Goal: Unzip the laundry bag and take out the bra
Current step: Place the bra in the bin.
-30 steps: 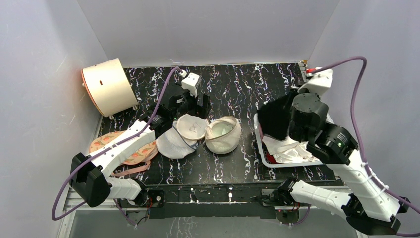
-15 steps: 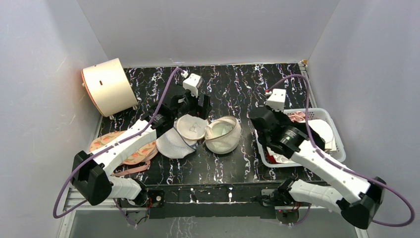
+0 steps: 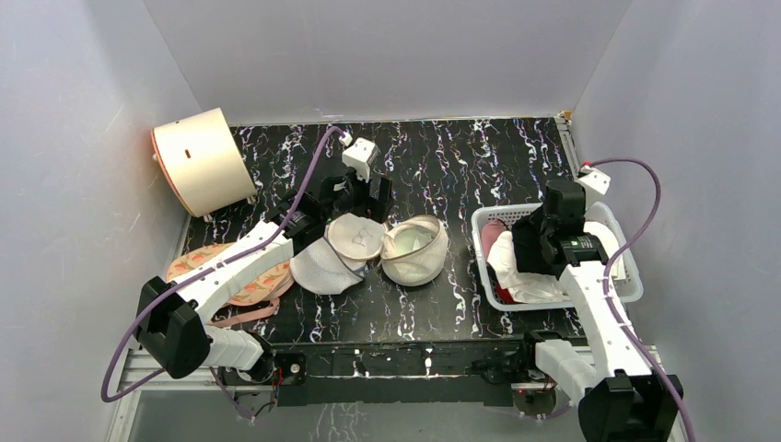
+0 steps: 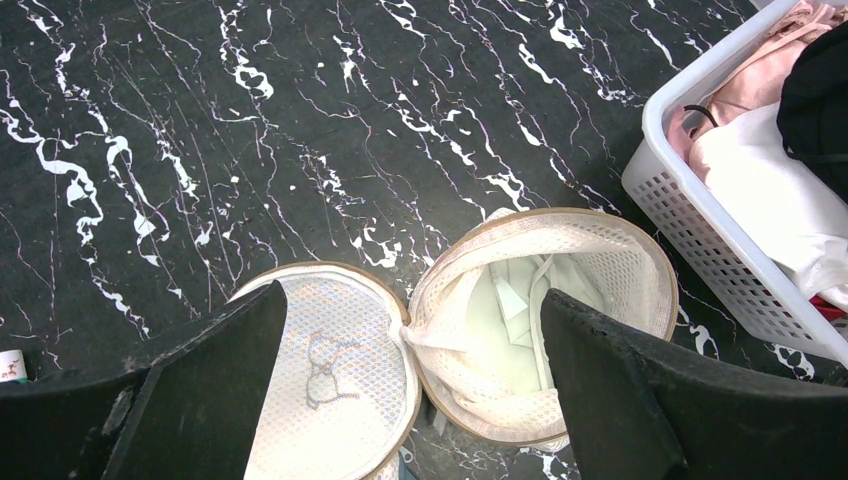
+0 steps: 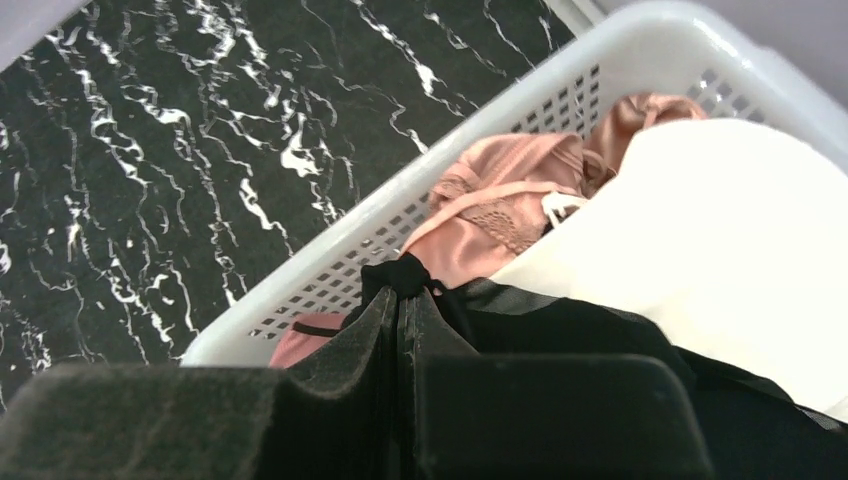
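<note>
Left gripper (image 4: 412,292): jaws spread wide, empty, hovering above cream-beige round mesh laundry bag (image 4: 470,340). Bag unzipped, lid flopped open on black marbled table (image 4: 150,100).

Right: black bra over white garments in white plastic lattice basket (image 5: 450,170). Right gripper (image 5: 400,290) clamped shut, black fabric apparently pinched at tips.

Bra likely light, straps limp, cups springy, slips easily. Best hold: strap or band, not cup.

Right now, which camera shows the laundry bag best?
The left wrist view: the bag lies close below, unzipped, its lid folded aside and white fabric visible inside. The top view shows it small, mid-table. The right wrist view misses it, showing only the basket.
</note>
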{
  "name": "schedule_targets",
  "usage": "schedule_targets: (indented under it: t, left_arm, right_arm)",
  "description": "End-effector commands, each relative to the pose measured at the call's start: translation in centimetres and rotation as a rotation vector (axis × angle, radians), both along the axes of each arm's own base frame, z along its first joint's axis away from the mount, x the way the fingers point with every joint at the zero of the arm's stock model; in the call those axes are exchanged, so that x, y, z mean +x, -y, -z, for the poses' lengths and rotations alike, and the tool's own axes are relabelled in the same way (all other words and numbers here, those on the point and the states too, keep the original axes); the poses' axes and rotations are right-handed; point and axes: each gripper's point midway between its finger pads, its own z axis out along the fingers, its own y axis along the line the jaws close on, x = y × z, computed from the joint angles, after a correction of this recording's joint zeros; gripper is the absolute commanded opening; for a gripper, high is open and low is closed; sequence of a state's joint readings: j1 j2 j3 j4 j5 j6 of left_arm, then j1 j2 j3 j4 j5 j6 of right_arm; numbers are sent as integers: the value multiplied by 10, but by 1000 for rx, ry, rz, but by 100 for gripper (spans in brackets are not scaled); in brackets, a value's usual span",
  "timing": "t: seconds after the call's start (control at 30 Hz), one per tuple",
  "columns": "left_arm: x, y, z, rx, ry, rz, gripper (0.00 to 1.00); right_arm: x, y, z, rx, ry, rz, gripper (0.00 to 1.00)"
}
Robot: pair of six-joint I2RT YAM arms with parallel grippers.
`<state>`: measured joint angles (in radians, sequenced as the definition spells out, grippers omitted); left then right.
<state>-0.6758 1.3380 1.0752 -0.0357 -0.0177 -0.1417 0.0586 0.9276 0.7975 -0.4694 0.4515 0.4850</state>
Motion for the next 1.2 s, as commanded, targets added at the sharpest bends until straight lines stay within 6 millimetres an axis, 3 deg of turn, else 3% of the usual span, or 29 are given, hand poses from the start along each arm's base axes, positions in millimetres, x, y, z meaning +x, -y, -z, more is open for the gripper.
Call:
schedule_targets:
  t: [0.0, 0.07, 0.27, 0.4, 0.47, 0.7, 0.77, 0.9, 1.03, 1.1, 1.17]
  left_arm:
    - [3, -1, -21, -23, 40, -5, 98]
    - [3, -2, -21, -21, 42, -7, 99]
    - [3, -2, -22, -21, 43, -9, 98]
    - [3, -3, -24, -24, 47, -10, 98]
    - [3, -3, -25, -25, 48, -10, 98]
    - [2, -3, -26, -26, 50, -10, 98]
    - [2, -3, -27, -27, 51, -9, 98]
    - [2, -2, -27, -29, 51, -5, 98]
    - [2, -3, -28, -29, 52, -7, 98]
    - [2, -3, -28, -30, 54, -9, 98]
    - [3, -4, -28, -28, 55, -14, 98]
  right_arm:
    - [9, 1, 20, 175, 25, -27, 0]
    - [8, 5, 35, 216, 0, -14, 0]
    - [-7, 13, 75, 245, -67, 64, 13]
    - [-11, 12, 80, 260, -74, 69, 26]
    - [-9, 13, 65, 249, -41, 61, 39]
    - [-10, 24, -28, 165, 168, 66, 87]
    - [-14, 27, -52, 138, 223, 71, 95]
    - [-22, 25, -86, 112, 312, 48, 98]
    - [-16, 7, -86, 128, 323, -65, 98]
    - [-6, -13, -80, 159, 308, -195, 98]
    - [4, -48, -76, 209, 284, -404, 98]
